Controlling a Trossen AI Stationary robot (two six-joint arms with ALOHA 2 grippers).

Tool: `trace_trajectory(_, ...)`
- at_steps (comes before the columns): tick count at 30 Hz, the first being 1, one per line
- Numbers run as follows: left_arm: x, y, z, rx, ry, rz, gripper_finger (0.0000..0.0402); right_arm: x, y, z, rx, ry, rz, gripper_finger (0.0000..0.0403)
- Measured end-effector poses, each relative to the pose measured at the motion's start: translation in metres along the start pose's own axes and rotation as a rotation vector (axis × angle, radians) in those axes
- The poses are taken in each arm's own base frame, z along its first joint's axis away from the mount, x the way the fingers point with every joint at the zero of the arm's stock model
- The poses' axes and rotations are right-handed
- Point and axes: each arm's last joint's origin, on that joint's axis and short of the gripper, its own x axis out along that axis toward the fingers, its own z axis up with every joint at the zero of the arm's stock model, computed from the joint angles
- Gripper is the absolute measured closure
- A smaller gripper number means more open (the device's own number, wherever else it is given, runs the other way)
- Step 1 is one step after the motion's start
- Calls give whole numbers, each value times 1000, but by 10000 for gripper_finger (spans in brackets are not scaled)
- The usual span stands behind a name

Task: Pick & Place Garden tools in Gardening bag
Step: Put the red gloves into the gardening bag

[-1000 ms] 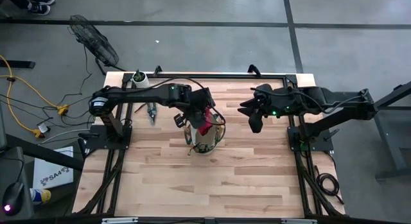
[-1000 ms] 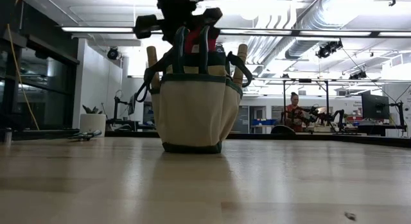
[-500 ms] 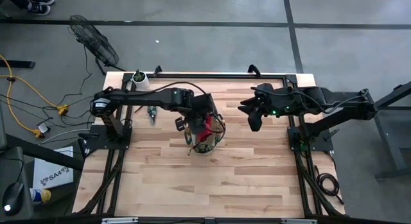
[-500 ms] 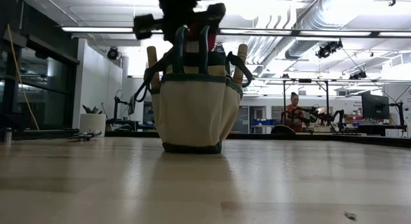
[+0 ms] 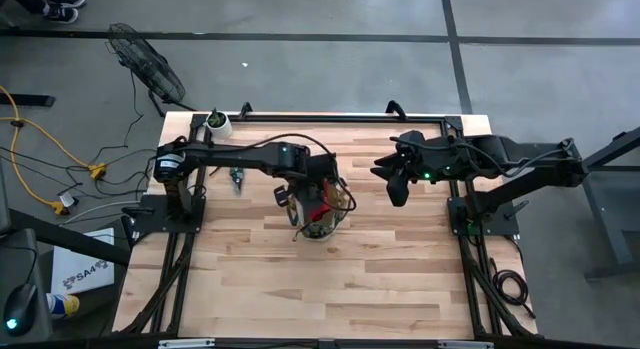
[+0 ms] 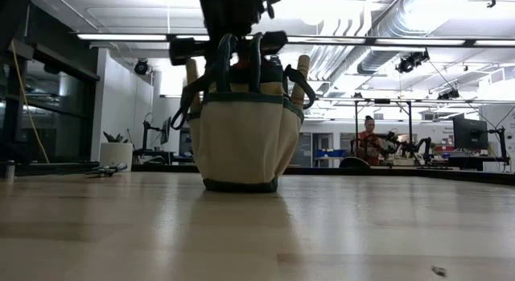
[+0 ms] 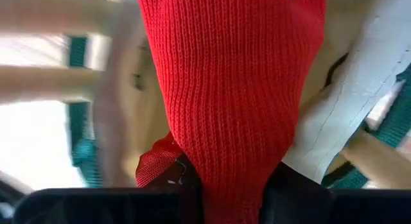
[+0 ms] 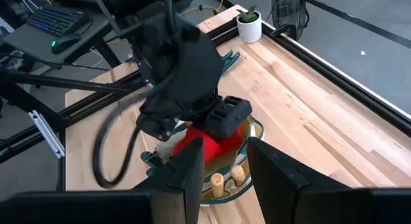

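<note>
The tan gardening bag (image 5: 318, 219) with green trim stands upright mid-table (image 6: 241, 144), wooden tool handles (image 6: 191, 78) sticking up from its pockets. My left gripper (image 5: 314, 192) is right above the bag's mouth, shut on the red glove (image 7: 231, 89), whose lower part is down inside the bag (image 8: 215, 146). My right gripper (image 5: 397, 194) waits open above the table's right side, apart from the bag (image 8: 225, 169). One pair of green-handled pruning shears (image 5: 237, 176) lies flat on the table to the bag's left. My left gripper pinches one bunched end of the red glove (image 7: 225, 176) between its two fingers (image 7: 186, 185). The fingers come from above, pointing steeply down. The glove hangs below them and widens downward into the open top of the bag.
A small white pot with a plant (image 5: 217, 123) stands at the far left corner. Black frame rails (image 5: 330, 117) run along the table's edges. Bare wooden tabletop (image 5: 330, 289) lies in front of the bag. A person sits in the room far behind (image 6: 368, 136).
My left gripper has gone down toward the bag and a little toward the table's right, still shut on the red glove. The glove has sunk from above the bag's handles into its mouth. The bag has stayed where it was.
</note>
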Motion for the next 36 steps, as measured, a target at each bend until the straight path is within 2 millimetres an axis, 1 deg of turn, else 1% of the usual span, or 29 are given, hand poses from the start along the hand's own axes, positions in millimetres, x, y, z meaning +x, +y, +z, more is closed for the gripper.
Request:
trace_trajectory(5, -1, 0, 0, -30, 4, 5, 345, 0, 0, 0, -1, 6, 5, 292)
trace_trajectory(8, -1, 0, 0, -29, 0, 6, 331, 0, 0, -1, -2, 17, 20, 292)
trace_trajectory(11, -1, 0, 0, -33, -17, 3, 297, 0, 1, -1, -3, 27, 28, 292)
trace_trajectory(18, -1, 1, 0, -83, 5, 16, 184, 0, 0, -3, -8, 47, 31, 292)
trace_trajectory(22, -1, 1, -2, -94, 58, 29, 144, 0, 0, -3, -9, 51, 29, 292)
trace_trajectory(25, -3, 2, -2, -121, 78, 38, 134, 0, -1, -4, -12, 58, 24, 292)
trace_trajectory(36, -21, 10, 0, -159, 72, 75, 133, 0, -1, -4, -14, 62, 22, 292)
